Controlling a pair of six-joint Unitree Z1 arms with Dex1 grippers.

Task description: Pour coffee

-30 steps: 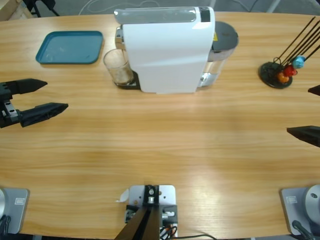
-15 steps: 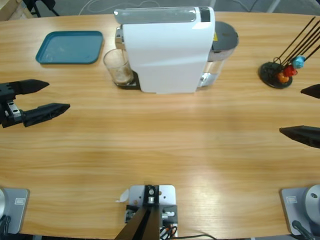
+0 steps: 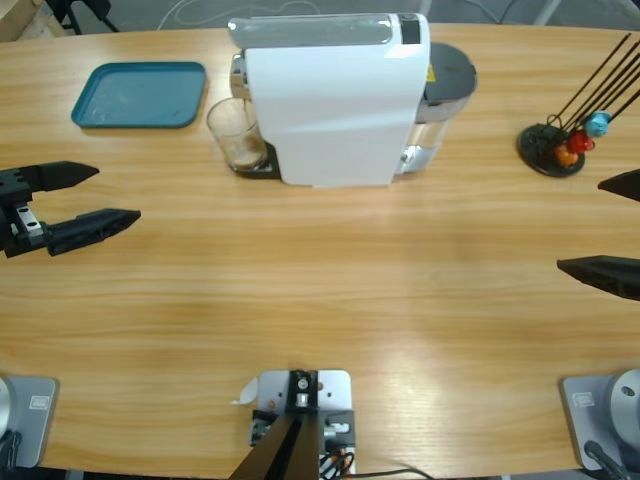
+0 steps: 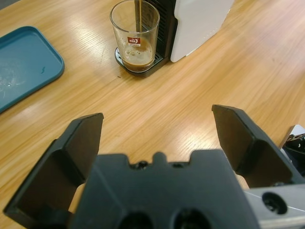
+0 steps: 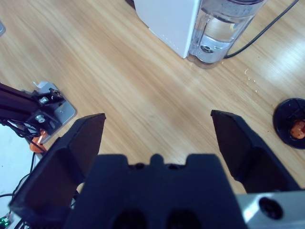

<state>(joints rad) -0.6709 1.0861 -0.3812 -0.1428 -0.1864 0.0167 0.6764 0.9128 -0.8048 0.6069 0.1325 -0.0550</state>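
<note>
A clear glass tumbler (image 3: 234,133) (image 4: 135,37) stands on the drip tray of a white coffee machine (image 3: 330,95) (image 4: 198,21). A thin brown stream falls into the tumbler, and a shallow layer of coffee (image 4: 137,55) with tan foam covers its bottom. My left gripper (image 3: 108,195) (image 4: 157,136) hovers open at the table's left edge, well short of the glass and pointing toward it. At the right edge, my right gripper (image 3: 590,227) (image 5: 157,138) is open over bare wood, with nothing between its jaws.
A teal tray (image 3: 140,95) (image 4: 21,67) lies at the back left. A black capsule stand (image 3: 555,148) (image 5: 291,128) with blue, red and orange capsules sits at the back right. The machine's clear water tank (image 3: 440,100) (image 5: 223,26) faces right, with a cable behind it.
My right gripper has crept slightly inward toward the table's middle. The glass and the machine have not moved.
</note>
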